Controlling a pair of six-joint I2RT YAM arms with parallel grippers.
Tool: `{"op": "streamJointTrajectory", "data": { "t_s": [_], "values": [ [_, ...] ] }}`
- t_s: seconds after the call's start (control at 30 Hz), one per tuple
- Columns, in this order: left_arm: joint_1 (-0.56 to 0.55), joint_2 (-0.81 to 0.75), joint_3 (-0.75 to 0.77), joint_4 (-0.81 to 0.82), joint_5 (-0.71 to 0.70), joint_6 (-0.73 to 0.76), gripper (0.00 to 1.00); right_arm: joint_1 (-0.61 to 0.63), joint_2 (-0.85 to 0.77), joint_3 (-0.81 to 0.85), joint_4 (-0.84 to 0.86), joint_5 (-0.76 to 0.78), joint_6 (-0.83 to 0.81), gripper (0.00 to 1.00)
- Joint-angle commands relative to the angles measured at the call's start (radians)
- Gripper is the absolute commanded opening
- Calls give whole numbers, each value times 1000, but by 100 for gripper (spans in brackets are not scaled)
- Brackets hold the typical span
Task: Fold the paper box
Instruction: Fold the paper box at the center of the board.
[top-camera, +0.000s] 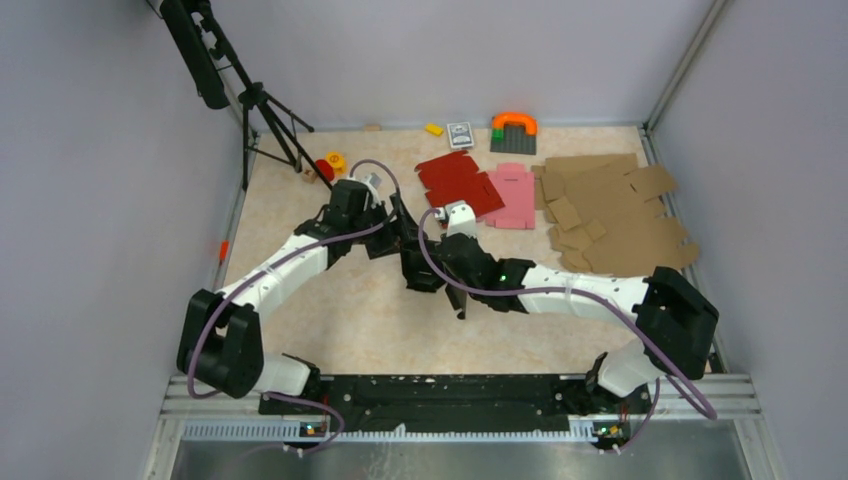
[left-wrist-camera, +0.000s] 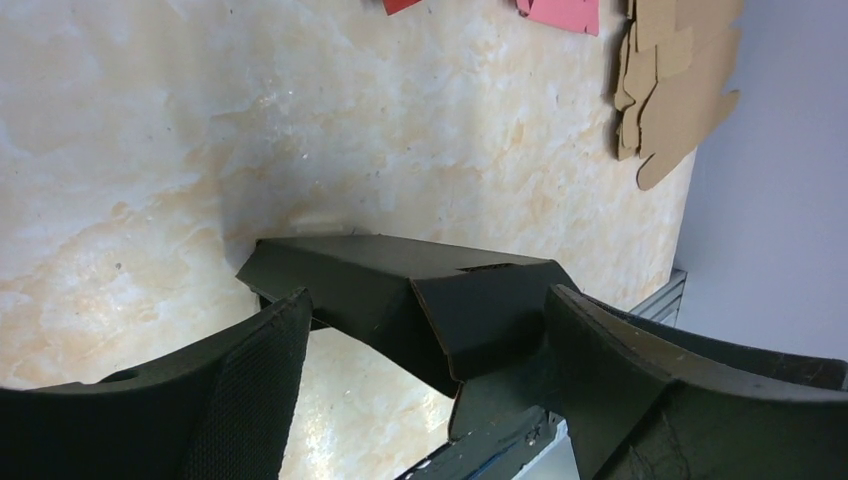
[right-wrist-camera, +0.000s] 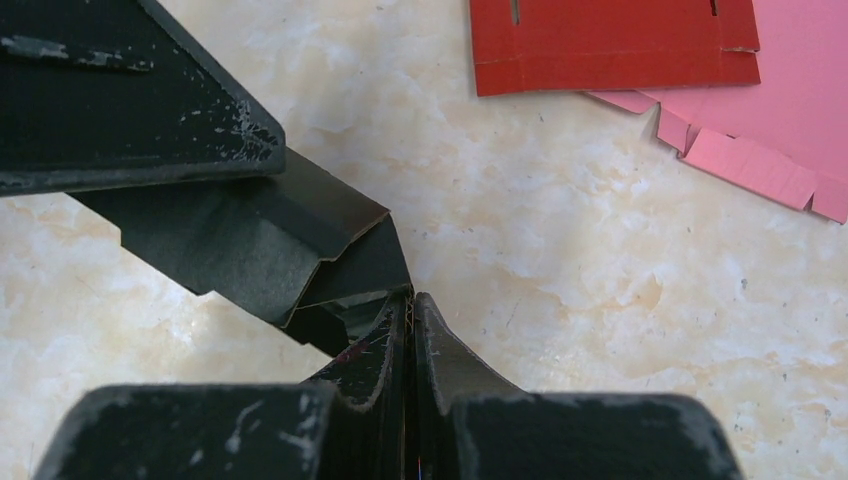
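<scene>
The paper box (top-camera: 410, 262) is a black, partly folded cardboard blank, held up over the middle of the table between my two grippers. In the left wrist view its creased panels (left-wrist-camera: 400, 290) span the gap between my left gripper's (left-wrist-camera: 425, 300) widely spread fingers (left-wrist-camera: 250, 400). The right-hand finger touches a flap, and no squeeze shows. My right gripper (right-wrist-camera: 410, 300) is shut on a thin edge of the box (right-wrist-camera: 260, 240), with the cardboard pinched between its fingertips. From above, the left gripper (top-camera: 385, 240) and right gripper (top-camera: 432, 275) meet at the box.
Behind the grippers lie a red blank (top-camera: 457, 183) and a pink blank (top-camera: 512, 195). A pile of brown cardboard blanks (top-camera: 610, 215) lies at the right. A tripod (top-camera: 262, 110) stands at the back left. Small toys and an orange arch (top-camera: 514, 122) line the back edge.
</scene>
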Motion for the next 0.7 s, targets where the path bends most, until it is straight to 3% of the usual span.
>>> {"op": "streamJointTrajectory", "data": {
  "t_s": [0.0,0.3,0.43,0.67],
  "values": [
    [-11,-62,-44,34,-1,-10,85,17,-7,8,13,1,-11,0],
    [-86,-130,-177,153,-160,-141,74,30,37,55,-27,36,43,0],
    [-104,-156,-197,159,-229,-173,65,33,44,66,-42,30,78,0],
    [-133,-208,-238,159,-341,-244,59,41,38,66,-24,-7,109,0]
  ]
}}
